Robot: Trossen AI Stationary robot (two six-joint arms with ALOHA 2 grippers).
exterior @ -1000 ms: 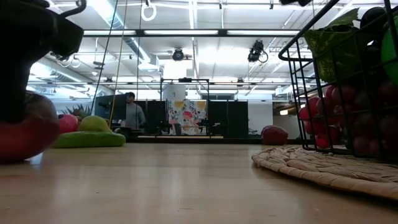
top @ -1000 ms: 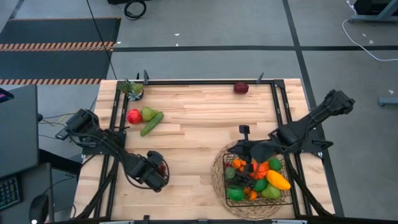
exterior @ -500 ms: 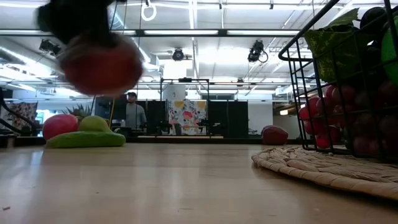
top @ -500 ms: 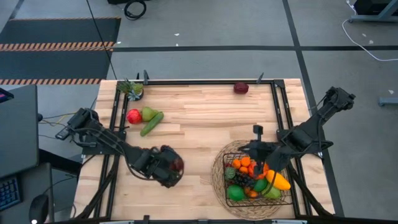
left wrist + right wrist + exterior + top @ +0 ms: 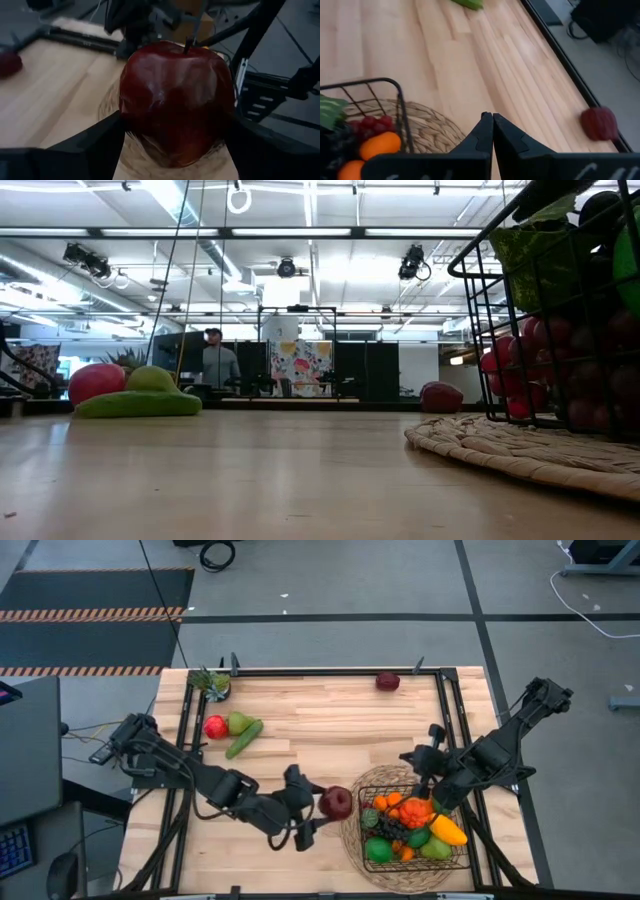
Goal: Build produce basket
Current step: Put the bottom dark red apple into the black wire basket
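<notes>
High view is showing the basket (image 5: pixel 452 862) sitting on a round woven mat (image 5: pixel 350 830) at the near right of the desk (image 5: pixel 320 730), already heaped with oranges, green pieces and a yellow one, so most of the loading is looking done. Still lying loose are a red fruit (image 5: pixel 215 726), a pear (image 5: pixel 238 722) and a cucumber (image 5: pixel 245 738) touching one another at the far left, a leafy green piece (image 5: pixel 212 682) in the far left corner, and a dark red fruit (image 5: pixel 387 681) at the far edge; those are probably what is left to collect. The left arm is reaching high across the near side of the desk, its left claw (image 5: pixel 322 808) closed around a dark red apple (image 5: pixel 337 803) just beside the mat's rim and short of the basket; the left wrist view is showing the apple (image 5: pixel 176 102) pinched between both fingers. The right arm is bending in from the right edge, its right claw (image 5: pixel 434 736) hanging over the basket's far side with fingers pressed together, carrying nothing
</notes>
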